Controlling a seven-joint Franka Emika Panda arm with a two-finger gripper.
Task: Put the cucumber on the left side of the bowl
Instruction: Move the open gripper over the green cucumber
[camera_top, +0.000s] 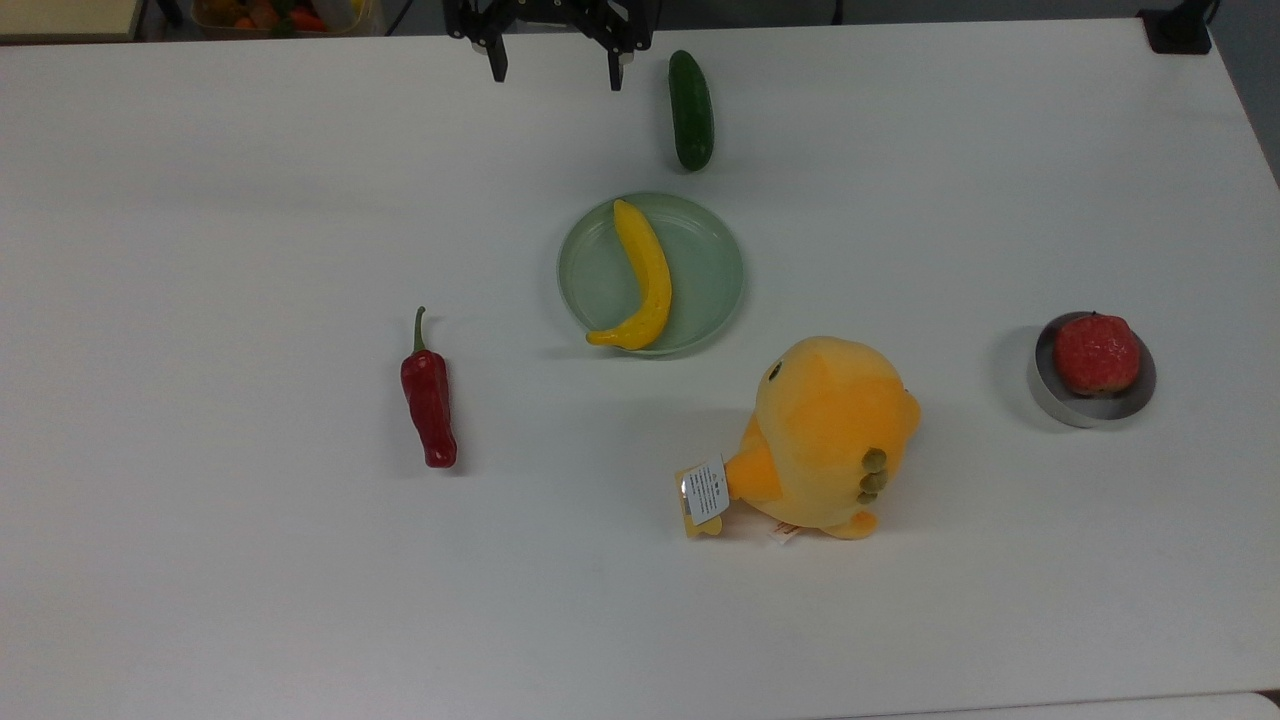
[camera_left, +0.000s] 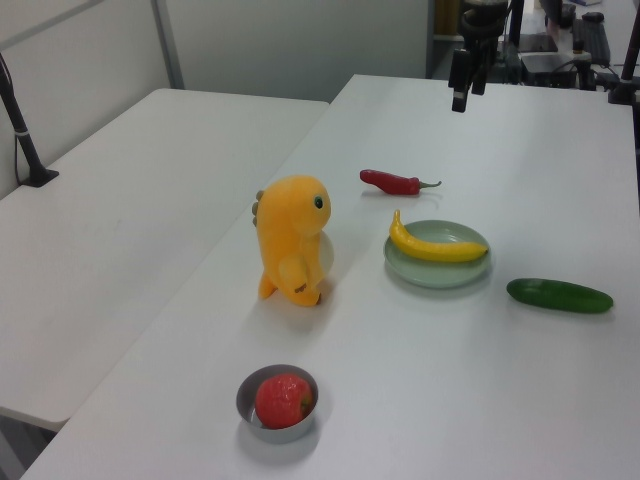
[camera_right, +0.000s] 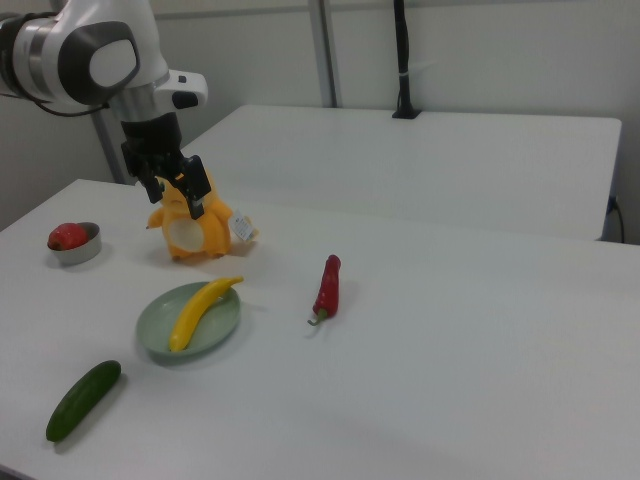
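White table (camera_top: 250, 600) fills the top view: black two-finger gripper (camera_top: 556, 68) with fingers apart, just beside the smooth dark green cucumber (camera_top: 691, 110), well apart from the small silver metal bowl (camera_top: 1048, 390); left view: cucumber right of the pale green plate (camera_left: 405, 268)

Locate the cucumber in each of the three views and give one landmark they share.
Top view: cucumber near the top edge, just above the green plate.
Left view: cucumber at right, right of the plate.
Right view: cucumber at bottom left, below the plate.
Shared landmark: the plate holding the banana.
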